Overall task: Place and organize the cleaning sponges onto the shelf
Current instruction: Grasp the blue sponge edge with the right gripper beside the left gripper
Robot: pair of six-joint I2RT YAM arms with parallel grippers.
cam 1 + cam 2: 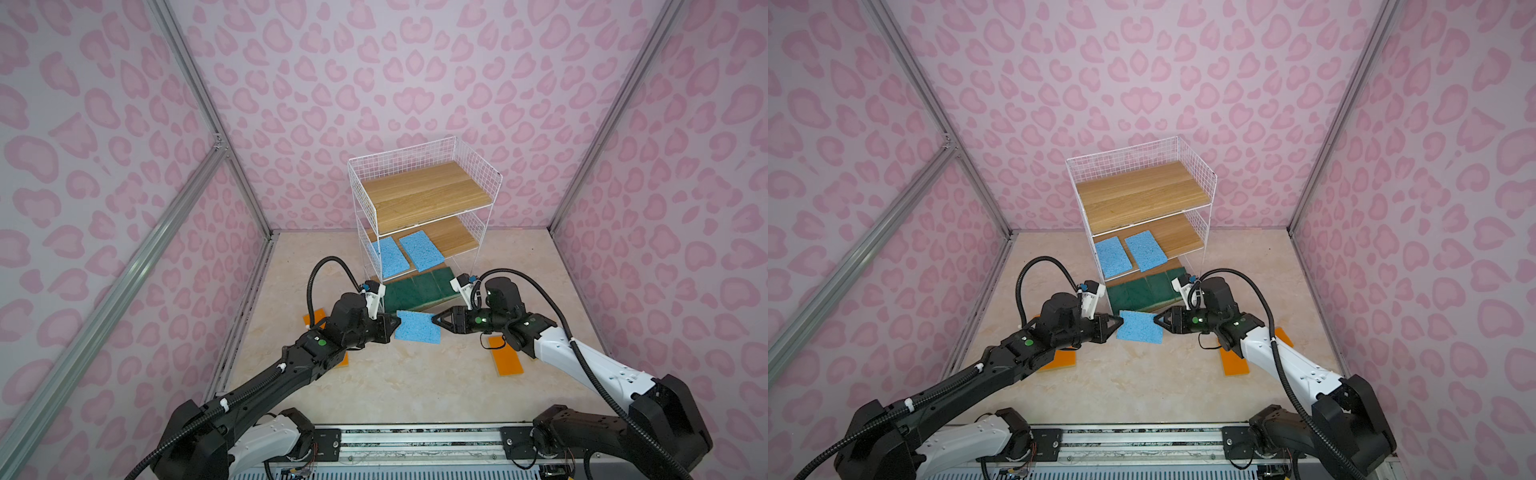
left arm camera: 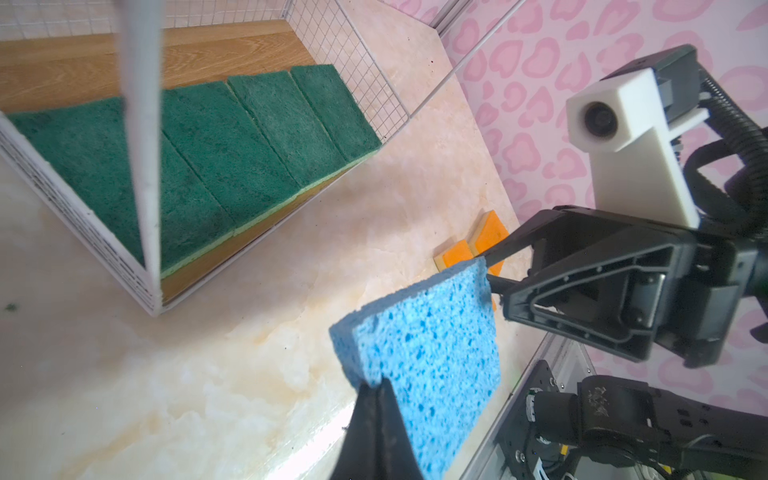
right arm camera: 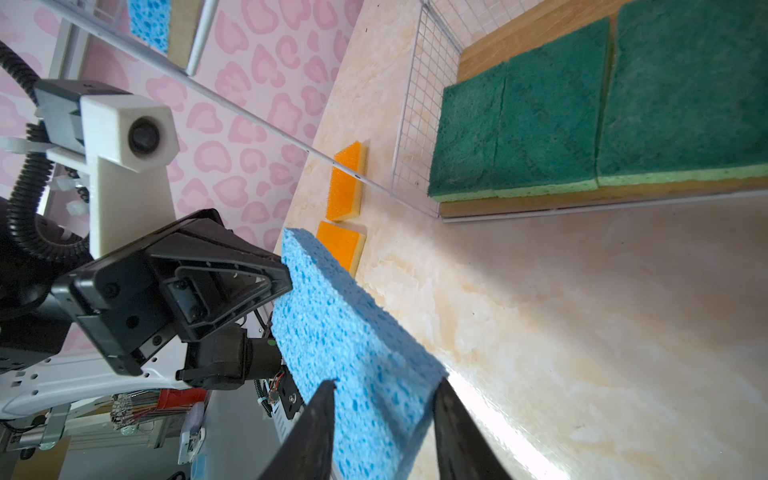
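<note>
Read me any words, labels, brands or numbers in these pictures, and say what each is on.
No text can be read anywhere.
Pale marking on the black arm link: too blurred to read.
Mid-air porous light blue sponge, dark green-topped sponges, orange-topped sponges, white wire shelf with oak boards: no print.

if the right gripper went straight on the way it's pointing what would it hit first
The blue sponge: the right gripper points at its free edge, jaws either side of it. Past it is the left gripper, pinching the opposite edge.
</note>
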